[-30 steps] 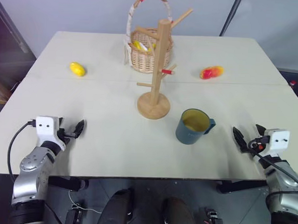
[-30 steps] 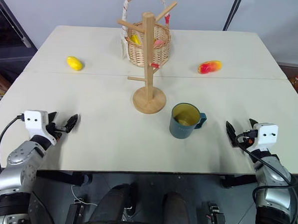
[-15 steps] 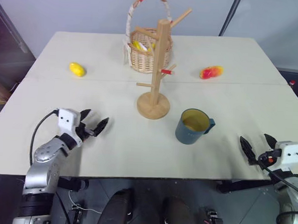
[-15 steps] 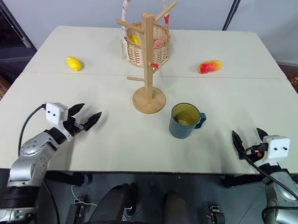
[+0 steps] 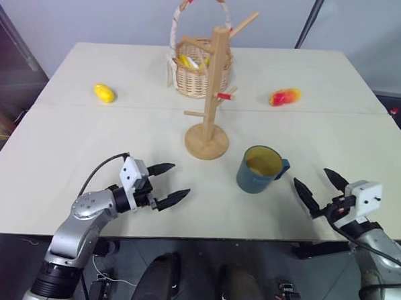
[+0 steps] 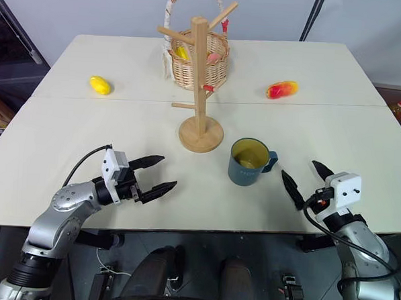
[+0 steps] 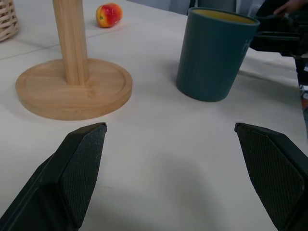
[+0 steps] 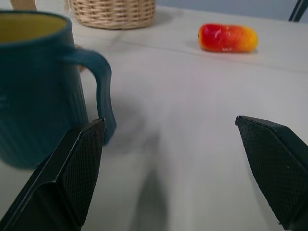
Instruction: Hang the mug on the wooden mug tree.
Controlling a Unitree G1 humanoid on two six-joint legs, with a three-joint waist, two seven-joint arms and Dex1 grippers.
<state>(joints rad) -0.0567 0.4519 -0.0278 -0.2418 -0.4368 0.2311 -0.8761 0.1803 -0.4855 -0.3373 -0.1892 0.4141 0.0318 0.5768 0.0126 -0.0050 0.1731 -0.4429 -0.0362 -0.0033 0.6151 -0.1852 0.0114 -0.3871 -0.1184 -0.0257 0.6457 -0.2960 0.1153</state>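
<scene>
Upright on the table (image 5: 66, 143), the mug (image 5: 260, 170), teal outside and yellowish inside, with its handle (image 5: 282, 168) turned toward the robot's right side; untouched by either claw. Just beside it, toward the far left, the wooden mug tree (image 5: 212, 90) on its round base (image 5: 206, 141), pegs angled upward, one red-tipped peg (image 5: 225, 95) on the mug's side, all pegs bare. Near the handle side, the right gripper (image 5: 316, 188), fingers spread wide and empty, pointed level at the mug, close but apart from it; in the right wrist view, handle (image 8: 101, 91) in line with the left finger yet not reached. On the other side, the left gripper (image 5: 165, 182), likewise wide open and empty, aimed across toward mug and tree base, well short of both. Judged as the approach step: reach in hand, no grasp yet. Next, probably a short advance of the right gripper to close on the handle or the rim wall, then a lift high enough to clear a peg tip and thread the handle over it. Farther back, a wicker basket (image 5: 198, 72), a yellow fruit (image 5: 104, 92) and a red-and-yellow fruit (image 5: 285, 96), all out of the way.
</scene>
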